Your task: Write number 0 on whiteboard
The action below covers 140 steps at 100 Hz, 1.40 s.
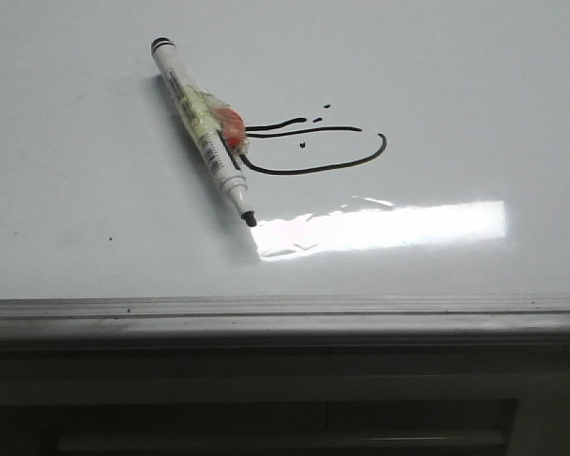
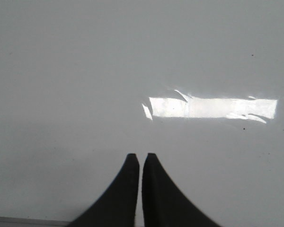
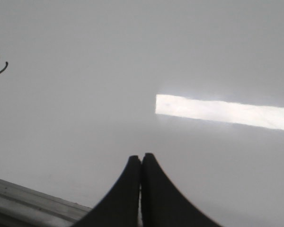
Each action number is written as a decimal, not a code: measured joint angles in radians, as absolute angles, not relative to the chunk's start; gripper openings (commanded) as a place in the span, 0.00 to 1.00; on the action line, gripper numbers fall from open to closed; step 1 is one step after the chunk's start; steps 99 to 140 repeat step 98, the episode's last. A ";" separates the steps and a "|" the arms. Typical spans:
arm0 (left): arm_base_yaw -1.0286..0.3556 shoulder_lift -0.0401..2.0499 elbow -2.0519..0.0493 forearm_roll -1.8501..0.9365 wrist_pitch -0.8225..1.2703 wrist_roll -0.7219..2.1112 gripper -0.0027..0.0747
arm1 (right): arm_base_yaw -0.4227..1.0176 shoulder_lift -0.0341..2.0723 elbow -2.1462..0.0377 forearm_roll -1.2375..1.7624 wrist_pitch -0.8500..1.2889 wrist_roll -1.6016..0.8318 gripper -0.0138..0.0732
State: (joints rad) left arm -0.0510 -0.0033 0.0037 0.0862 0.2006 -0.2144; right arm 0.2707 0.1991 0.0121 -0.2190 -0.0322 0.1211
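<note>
The whiteboard point(image 1: 437, 66) fills the front view, glossy white with a grey frame edge point(image 1: 285, 309) at the front. The number 0 point(image 1: 313, 169) is a thin black flattened, broken oval with stray dots near the board's middle; a bit of it shows in the right wrist view point(image 3: 0, 71). A white marker point(image 1: 201, 128) with a black tip and orange and yellow tape lies loose across the oval's left end. Neither gripper shows in the front view. My left gripper point(image 2: 140, 157) is shut and empty above bare board. My right gripper point(image 3: 141, 157) is shut and empty near the frame edge point(image 3: 28, 203).
A bright rectangular glare patch point(image 1: 380, 228) lies on the board in front of the oval; it also shows in the left wrist view point(image 2: 213, 108) and the right wrist view point(image 3: 222, 112). A dark ledge point(image 1: 285, 418) runs below the frame.
</note>
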 measured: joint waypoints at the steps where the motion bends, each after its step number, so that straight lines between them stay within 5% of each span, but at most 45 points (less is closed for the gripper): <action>1: -0.051 -0.003 0.004 0.086 0.201 -0.214 0.01 | 0.271 0.199 0.012 -0.216 -0.026 0.121 0.09; 36: -0.051 -0.003 0.004 0.085 0.201 -0.214 0.01 | 0.269 0.056 0.012 -0.194 0.299 0.113 0.09; 140: -0.051 -0.003 0.004 0.084 0.201 -0.214 0.01 | 0.267 -0.009 0.012 -0.192 0.313 0.111 0.09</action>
